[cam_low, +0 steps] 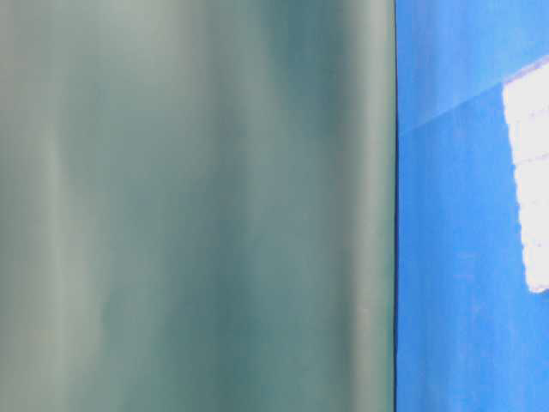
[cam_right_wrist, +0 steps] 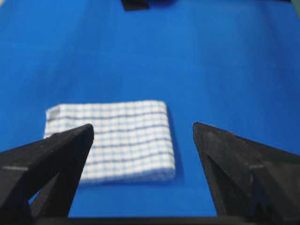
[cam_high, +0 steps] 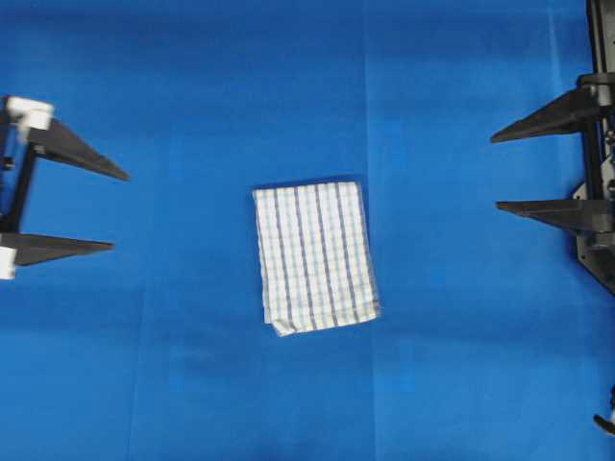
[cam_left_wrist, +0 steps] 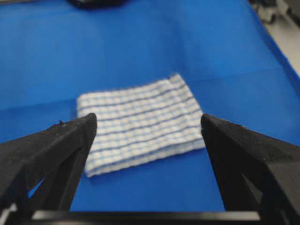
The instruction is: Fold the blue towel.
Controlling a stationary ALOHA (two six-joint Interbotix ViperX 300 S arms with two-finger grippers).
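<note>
The towel [cam_high: 315, 255] lies at the middle of the blue counter [cam_high: 192, 96] as a compact rectangle with stacked layers showing along its edges, so the folding looks done or nearly so. The left hand [cam_high: 113, 211] sits out at nine o'clock and the right hand [cam_high: 495, 171] at three o'clock, both well apart from the cloth, jaws spread wide and holding nothing.

If another fold is wanted, the next move calls for one hand to reach in and pinch a short edge; otherwise nothing is left but parking the arms.

The overhead view gives the whole outline and a ragged corner at seven o'clock. The wrist views show the thickness of the layered edges instead. The table-level view is mostly blocked by a blurred grey-green surface [cam_low: 197, 206], with only a white sliver of cloth at three o'clock.
</note>
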